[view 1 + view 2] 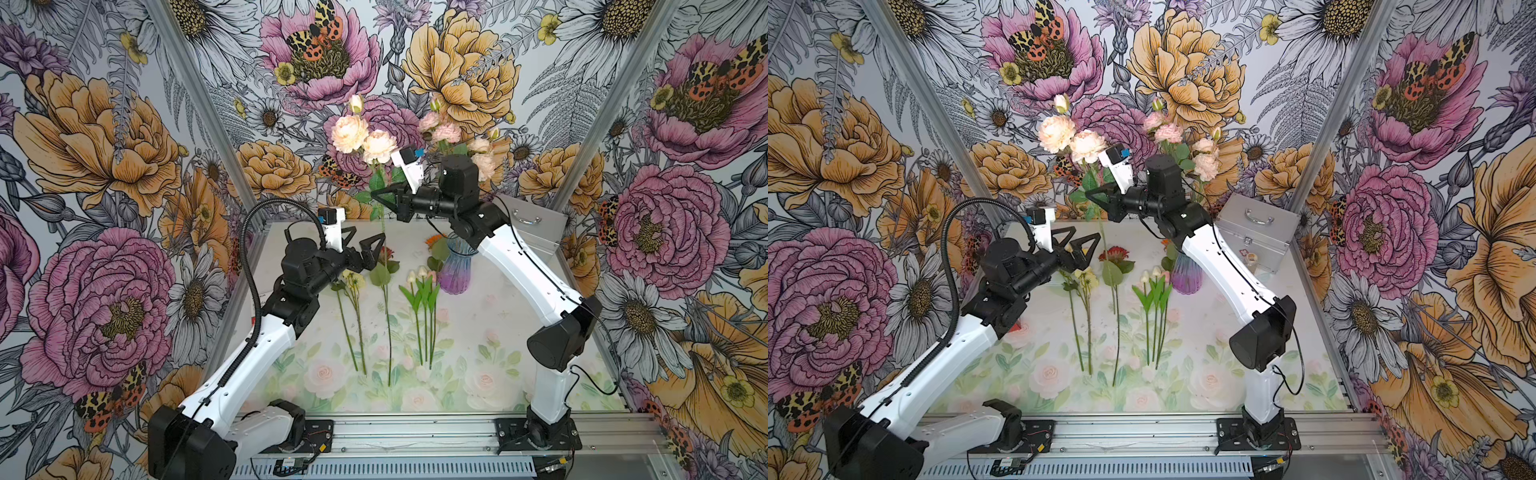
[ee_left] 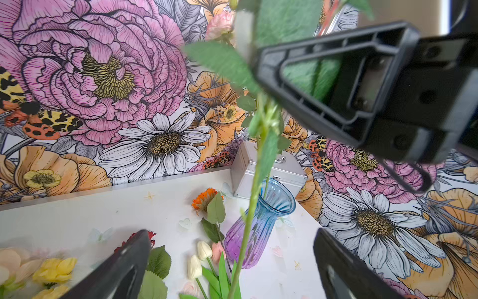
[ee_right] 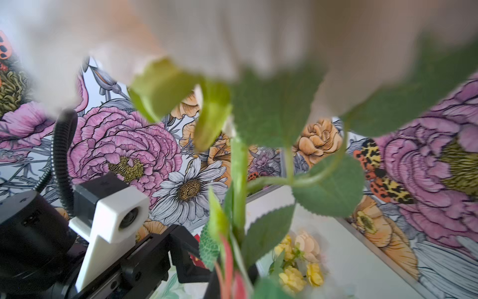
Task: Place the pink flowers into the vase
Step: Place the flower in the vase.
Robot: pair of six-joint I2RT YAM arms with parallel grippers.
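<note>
Peach-pink blooms of one of the pink flowers (image 1: pixel 349 133) sit high over the counter (image 1: pixel 478 332); its green stem hangs upright, clamped btw. the right fingers (image 1: pixel 377 195), which are pressed together on it; the left fingers (image 1: pixel 374 246) stand wide apart lower down, stem passing btw. them untouched. Ribbed blue-to-purple vase (image 1: pixel 454 272) stands toward the counter's back, just right of centre, near a silver case (image 1: pixel 528 222), partly under the right arm; other pink blooms (image 1: pixel 446 133) rise above it, prob. in its neck, though the arm blocks that.
</note>
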